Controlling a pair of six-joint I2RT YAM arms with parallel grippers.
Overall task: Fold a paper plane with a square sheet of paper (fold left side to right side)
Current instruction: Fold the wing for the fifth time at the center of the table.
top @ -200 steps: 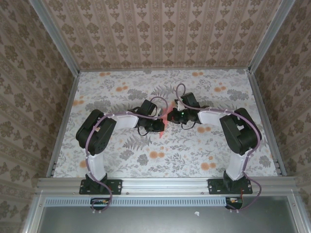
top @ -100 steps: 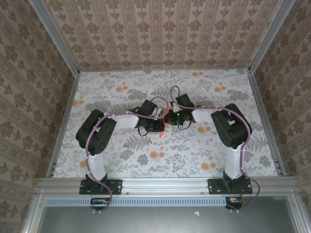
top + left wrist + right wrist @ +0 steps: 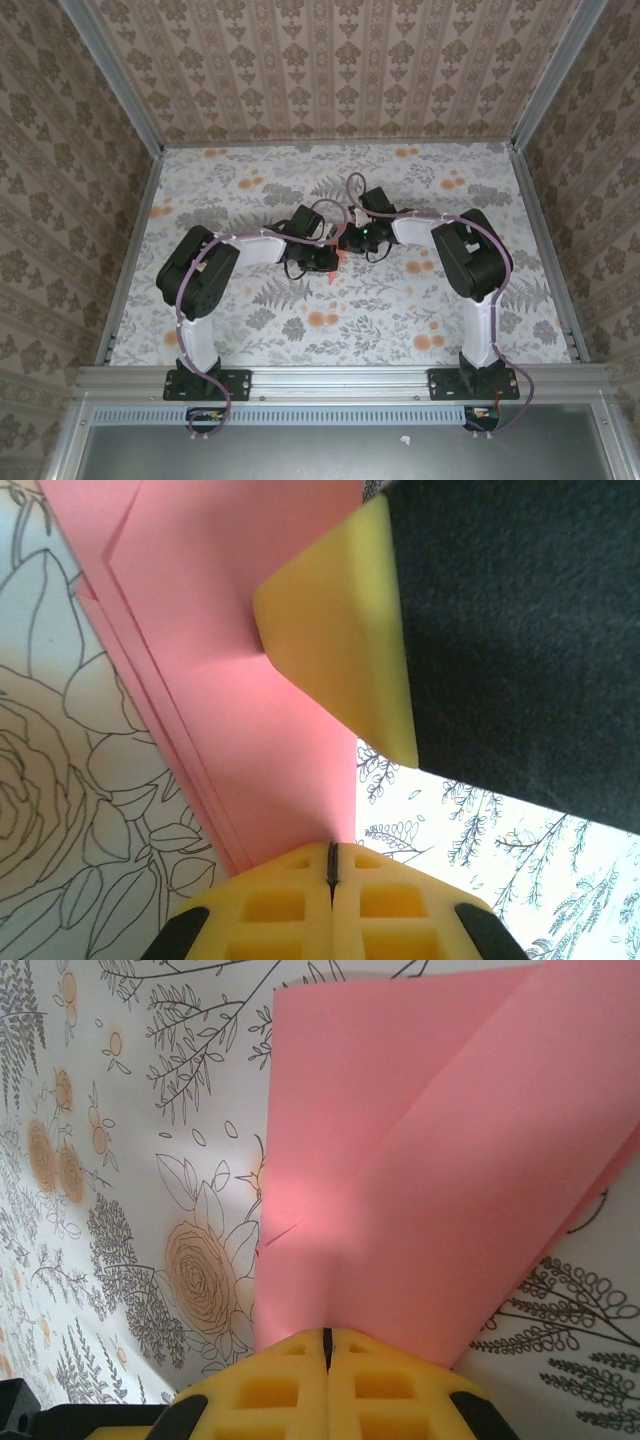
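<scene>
From the bases at the near edge both arms bend inward and meet at mid-table (image 3: 400, 300). The left gripper (image 3: 330, 865) is pinched tight on the paper (image 3: 250, 710), its yellow pads closed on the lower corner of a stack whose layered edges run up the left side. Just beyond it the right gripper (image 3: 327, 1345) is likewise clamped on the same pink sheet, which fans out from its jaws in two overlapping panels with a crease between them. The paper is already folded into a narrower, pointed shape and sits between the two wrists; whether it rests on the table or hangs just above I cannot tell. This looks like a late fold. Next, one gripper should hold while the other carries its flap across, edges aligned, without tearing.
</scene>
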